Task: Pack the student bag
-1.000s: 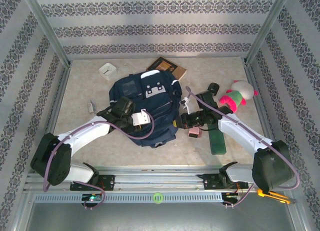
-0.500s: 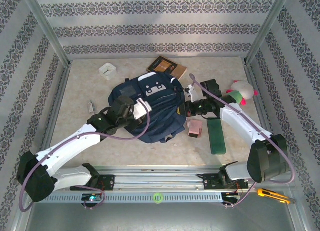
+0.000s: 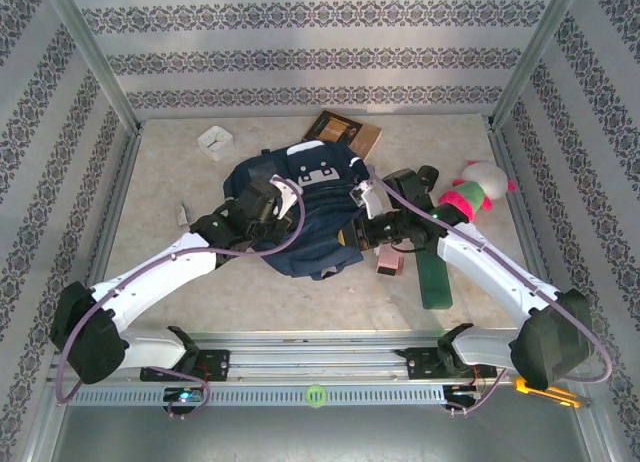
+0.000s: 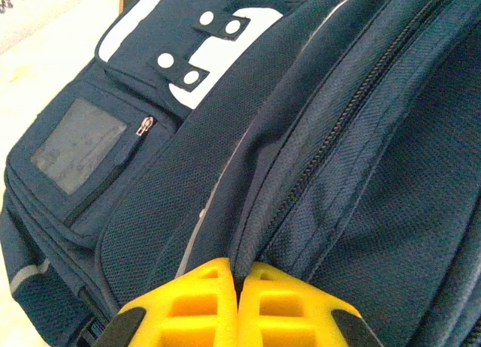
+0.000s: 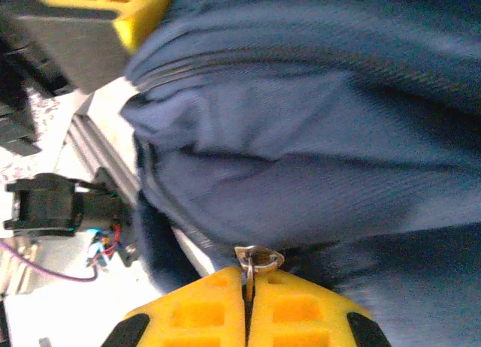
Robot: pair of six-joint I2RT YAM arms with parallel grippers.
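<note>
left gripper (image 4: 239, 288) is showing its yellow fingertips pressed together, pinching a fold of the bag (image 4: 361, 174) right beside a zip line. the navy cloth is rising from between the tips, and a white patch (image 4: 188, 54) with white studs is lying further up the bag, next to a small zipped window pocket (image 4: 79, 144).

right gripper (image 5: 246, 296) is closed too, its fingertips clamping the metal zip pull (image 5: 258, 257). the pull's ring is poking up just above the tips and blue fabric is bunching over it.

from overhead, the two grippers are meeting the bag from opposite sides, the left one on its left upper part and the right one at its right edge. the left arm (image 3: 150, 282) and right arm (image 3: 490, 267) are reaching in from the near rail.

the bag is lying rumpled in the middle of the table (image 3: 160, 172), its white patch facing the far wall. a book (image 3: 343, 134) is lying just behind the bag, partly under its far edge. a white box (image 3: 216, 142) is sitting apart at the far left, and a small grey item (image 3: 182, 215) is lying near the left wall.

a pink item (image 3: 390, 260) is resting just right of the bag, under the right arm. a green block (image 3: 435, 274) is lying beside it, and a plush toy (image 3: 472, 190) is sitting further right. a yellow cutter (image 3: 545, 390) is lying on the near rail by the right base.
</note>
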